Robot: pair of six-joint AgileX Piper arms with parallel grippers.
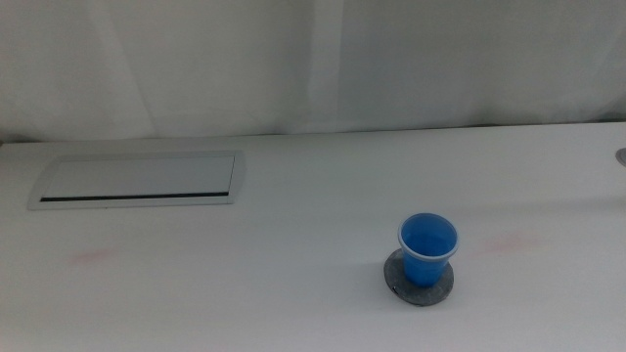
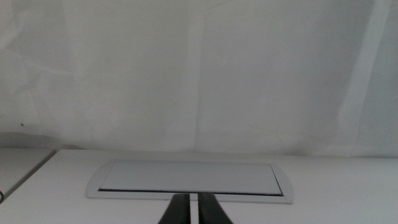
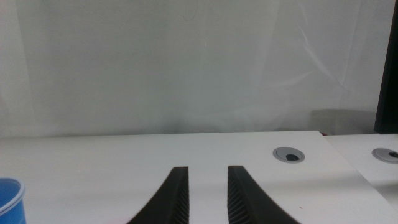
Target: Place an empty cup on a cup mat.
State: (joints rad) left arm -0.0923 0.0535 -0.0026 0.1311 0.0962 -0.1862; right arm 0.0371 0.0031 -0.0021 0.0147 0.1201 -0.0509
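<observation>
The blue cup (image 1: 427, 249) with a thin white rim stands upright and empty on the dark grey speckled cup mat (image 1: 443, 289), right of the table's centre near the front. An edge of the cup (image 3: 9, 201) also shows in the right wrist view. Neither arm appears in the middle view. My left gripper (image 2: 194, 210) has its jaws almost touching, with nothing between them, and faces the white panel. Back from the cup, my right gripper (image 3: 208, 193) stands open and holds nothing.
A long white rectangular panel (image 1: 137, 181) with a dark slot lies flush in the table at the back left, also seen as the panel (image 2: 189, 179) ahead of the left gripper. Round grey grommets (image 3: 289, 155) sit at the far right. A white curtain hangs behind the table.
</observation>
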